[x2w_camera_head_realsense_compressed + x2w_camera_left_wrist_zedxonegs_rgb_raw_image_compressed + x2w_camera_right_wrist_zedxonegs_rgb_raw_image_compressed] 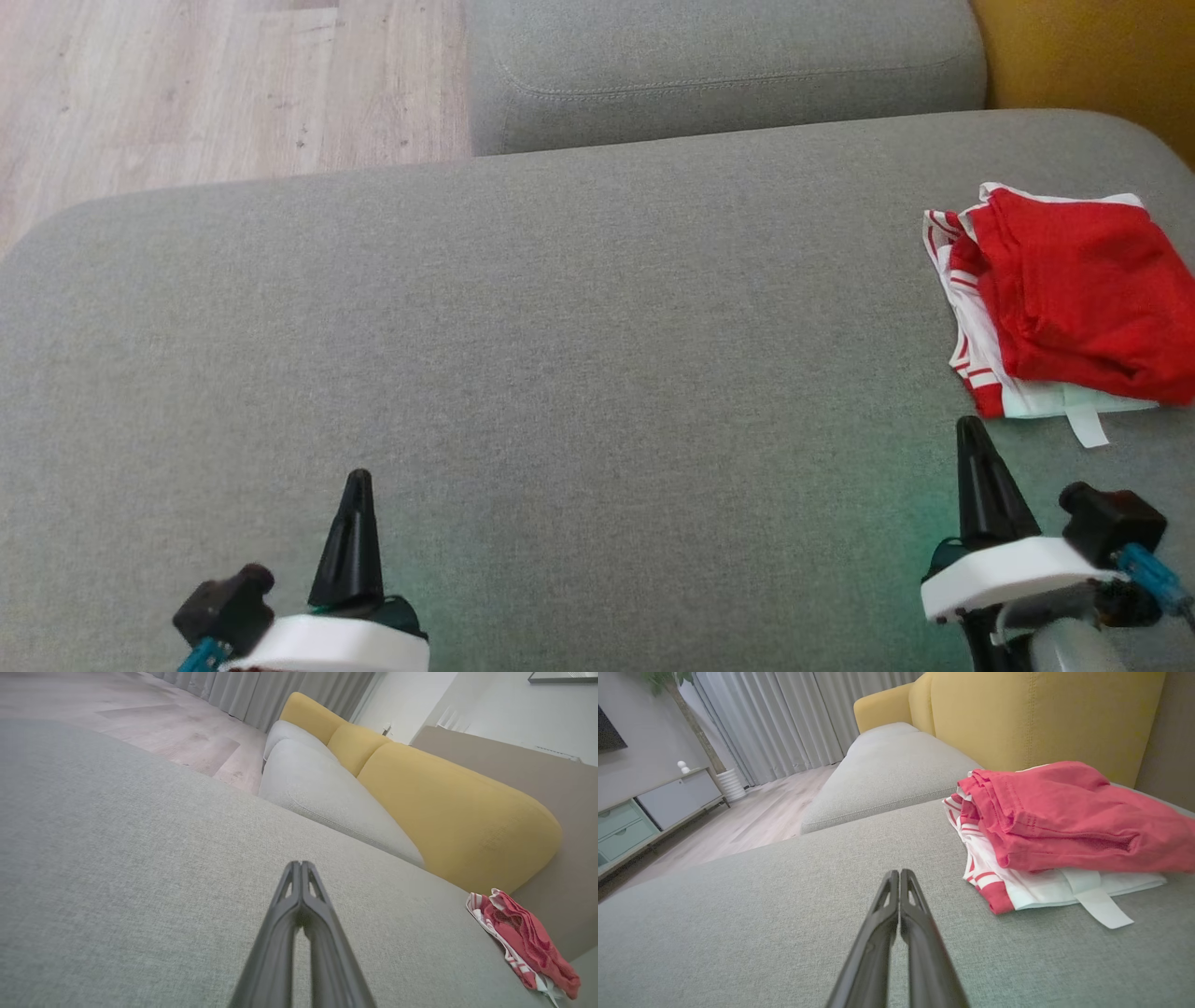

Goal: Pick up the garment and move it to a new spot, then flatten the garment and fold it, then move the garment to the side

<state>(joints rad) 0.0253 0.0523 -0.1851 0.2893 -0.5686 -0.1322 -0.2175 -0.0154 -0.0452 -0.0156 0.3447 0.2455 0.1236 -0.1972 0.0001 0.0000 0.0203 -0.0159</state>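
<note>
A broad grey seat cushion (560, 327) is spread beneath both arms, with a second grey cushion (728, 75) beyond it, a yellow backrest (458, 821) past the garment (1074, 299) and wooden floor (215, 84) at the far left. The garment is folded into a compact bundle (red on top, red-striped white beneath, a white tab protruding) and is laid at the cushion's right edge. Only bare fabric separates it from the right gripper (969, 427), which is closed and empty, just short of its near edge. The left gripper (358, 478), likewise closed on nothing, is positioned well apart.

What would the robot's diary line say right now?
garment: roughly folded, on sofa seat, robot's right | left tool: shut, empty | right tool: shut, empty, beside garment
</note>
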